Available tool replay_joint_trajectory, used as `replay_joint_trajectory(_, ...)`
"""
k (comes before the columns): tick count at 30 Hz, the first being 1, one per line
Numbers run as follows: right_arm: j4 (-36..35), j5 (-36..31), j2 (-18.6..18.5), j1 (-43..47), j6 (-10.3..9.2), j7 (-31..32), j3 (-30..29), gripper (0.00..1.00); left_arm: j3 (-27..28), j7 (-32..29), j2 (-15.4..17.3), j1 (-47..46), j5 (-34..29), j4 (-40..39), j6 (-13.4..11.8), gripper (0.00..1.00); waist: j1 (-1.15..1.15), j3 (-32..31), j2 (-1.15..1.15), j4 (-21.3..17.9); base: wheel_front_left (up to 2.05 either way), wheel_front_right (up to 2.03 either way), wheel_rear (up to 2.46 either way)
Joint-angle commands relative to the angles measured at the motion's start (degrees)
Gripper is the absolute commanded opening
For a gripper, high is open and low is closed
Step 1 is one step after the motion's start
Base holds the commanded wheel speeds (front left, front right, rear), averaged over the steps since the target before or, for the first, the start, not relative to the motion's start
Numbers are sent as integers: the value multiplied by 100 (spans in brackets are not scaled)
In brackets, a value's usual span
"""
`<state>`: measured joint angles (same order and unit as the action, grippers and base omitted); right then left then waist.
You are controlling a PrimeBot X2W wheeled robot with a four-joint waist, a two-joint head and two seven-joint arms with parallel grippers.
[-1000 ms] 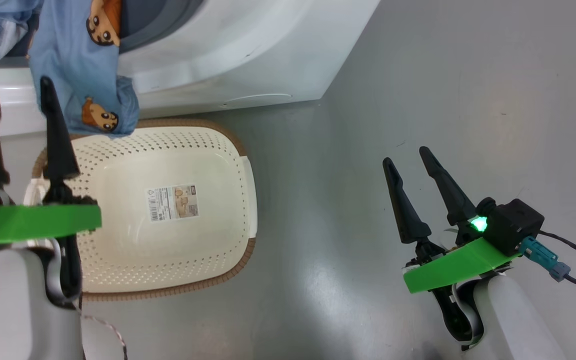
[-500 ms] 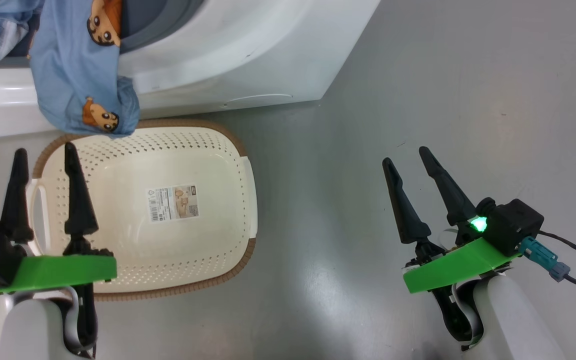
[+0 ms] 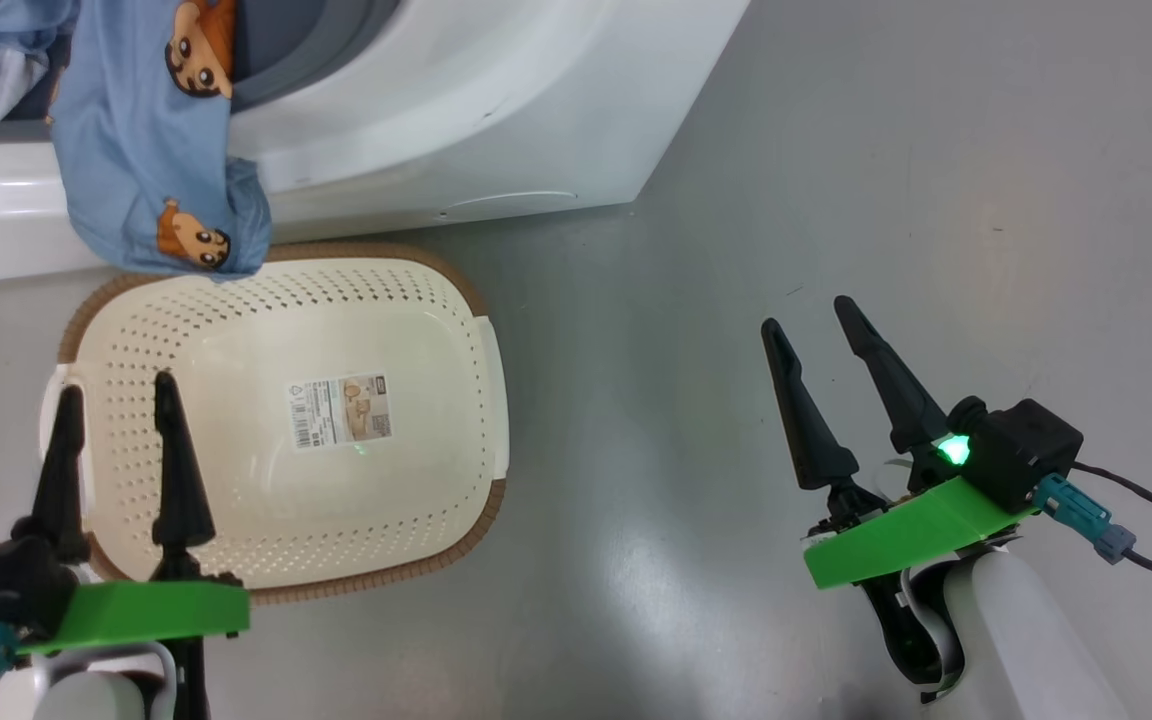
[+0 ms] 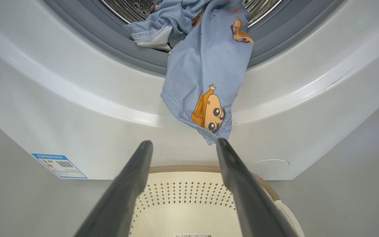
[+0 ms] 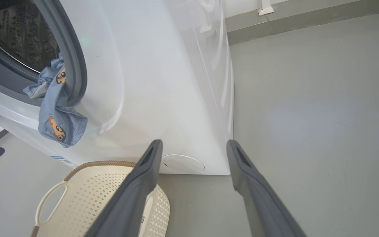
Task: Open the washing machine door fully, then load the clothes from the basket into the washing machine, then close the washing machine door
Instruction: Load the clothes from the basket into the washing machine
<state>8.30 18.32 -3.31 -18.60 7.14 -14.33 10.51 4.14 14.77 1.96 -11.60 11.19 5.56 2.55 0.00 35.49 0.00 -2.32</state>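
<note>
**Both grippers spread and empty; clothes hanging from the washer mouth**

Holds the left gripper [image 3: 115, 384] spread wide, gripping nothing, above the left end of the basket [image 3: 416, 300]. Holds the right gripper [image 3: 808, 312] likewise apart and empty over grey floor [image 3: 836, 150], well to the basket's right. Finds the basket upright just beside the foot of the washing machine [image 3: 496, 100]. Finds the clothes [image 3: 146, 150] partly inside, one light blue piece draped over the grey gasket [image 4: 104, 33] and down the white front, ending above the basket's far rim.

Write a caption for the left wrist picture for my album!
Blue clothes hang from the washer above the empty basket, open left tool pointing at them.
</note>
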Motion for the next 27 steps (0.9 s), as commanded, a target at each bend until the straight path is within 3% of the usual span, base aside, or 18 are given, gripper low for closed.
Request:
replay_joint_trajectory(1,-103,41,44,147,35,-67,154,100,159,23,95,202,-4,-146,-72,100,0,-1,0,-1,0,0,0)
replay_joint_trajectory(27,-106,-31,44,176,35,-67,87,100,-18,23,92,331,85,49,-166,100,0,-51,0,-29,0,0,0)
